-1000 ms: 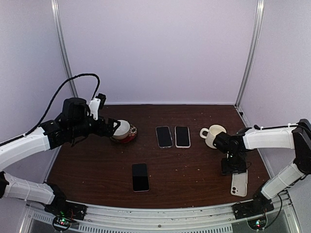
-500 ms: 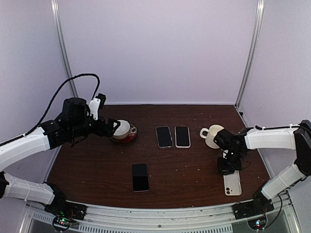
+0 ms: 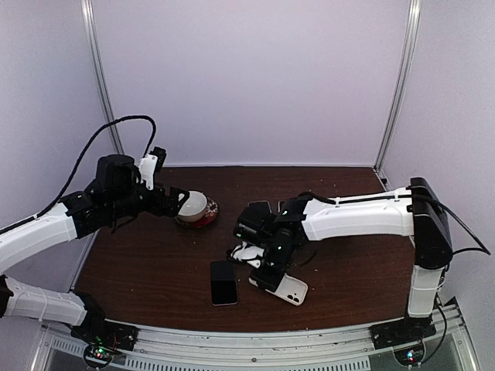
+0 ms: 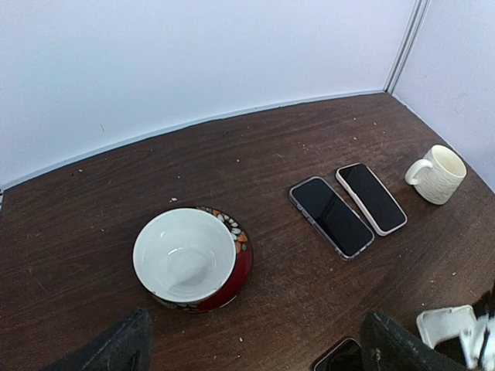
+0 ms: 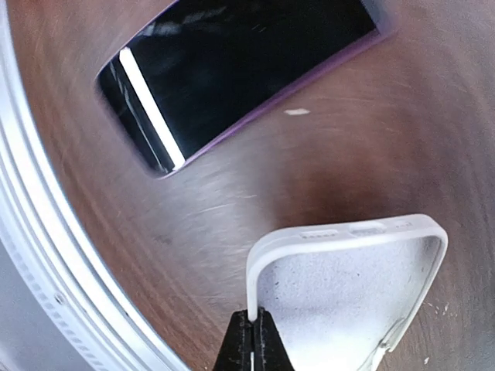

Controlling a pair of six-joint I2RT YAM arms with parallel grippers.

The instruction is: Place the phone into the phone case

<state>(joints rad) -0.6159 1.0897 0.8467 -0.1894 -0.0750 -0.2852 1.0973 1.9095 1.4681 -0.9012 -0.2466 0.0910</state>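
My right gripper was pinched shut on the thin rim of the white phone case, low at the tabletop — whether the case touched it, I could not tell. The dark phone lay flat just beside the case, near the front edge. My left gripper hung wide open, empty, near the bowl.

Left arm reaches in from the left side, left gripper raised, jaws wide apart. Right arm stretched across to centre, wrist angled down - right gripper pinched tight on the phone case rim.
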